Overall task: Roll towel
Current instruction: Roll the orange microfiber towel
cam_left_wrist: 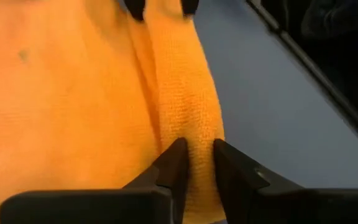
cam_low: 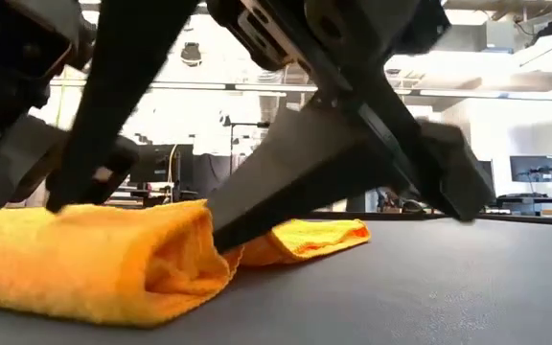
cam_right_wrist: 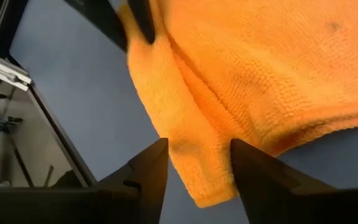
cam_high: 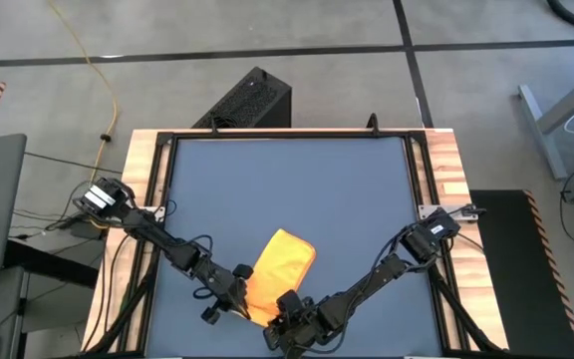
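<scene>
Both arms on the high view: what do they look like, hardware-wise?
Two slim black jointed arms with loose black cables looped along them. Each has a boxy base with a white label, left arm and right arm. The left gripper and right gripper have dark, tapered wedge fingers.

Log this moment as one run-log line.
towel: rolled fold at near edge | left claw: pinching the fold | right claw: open, straddling the fold's end | table: dark blue
</scene>
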Robot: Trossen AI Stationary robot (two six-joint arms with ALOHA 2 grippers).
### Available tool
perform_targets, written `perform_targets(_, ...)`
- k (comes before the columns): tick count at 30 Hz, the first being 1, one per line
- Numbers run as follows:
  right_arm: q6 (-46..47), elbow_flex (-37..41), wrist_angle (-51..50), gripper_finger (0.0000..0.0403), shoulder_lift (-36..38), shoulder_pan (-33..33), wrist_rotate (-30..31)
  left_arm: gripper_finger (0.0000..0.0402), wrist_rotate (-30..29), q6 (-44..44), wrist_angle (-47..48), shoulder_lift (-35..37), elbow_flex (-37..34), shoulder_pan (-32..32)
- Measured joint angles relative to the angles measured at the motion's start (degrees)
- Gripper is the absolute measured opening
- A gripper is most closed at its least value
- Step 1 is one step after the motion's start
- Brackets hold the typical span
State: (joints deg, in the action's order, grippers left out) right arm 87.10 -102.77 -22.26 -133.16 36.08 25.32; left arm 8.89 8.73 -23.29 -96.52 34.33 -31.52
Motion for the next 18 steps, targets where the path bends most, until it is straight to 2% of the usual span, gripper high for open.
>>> perform_targets(8, -3.39, -7.1, -11.38, 0.0207, 0.0, -0.22, -0.06, 0.0007, -1.11, -0.04, -0.32, -0.14, -0.02, 0.12)
perform_targets(11, -6.52, -9.97, -14.38, 0.0206, 0.0, -0.22, 0.0, 0.0004, -1.64, -0.02, -0.08, -0.14, -0.02, 0.33)
perform_targets(14, -14.58, -11.89, -13.98, 0.0205, 0.02, -0.07, 0.05, 0.0006, -1.4, 0.55, 0.3, -0.14, 0.0, 1.13)
perform_targets(18, -30.38, -12.03, -7.6, 0.0205, -0.56, 1.54, 2.11, 0.0003, 0.07, 1.67, 1.32, -0.14, 0.0, 2.32)
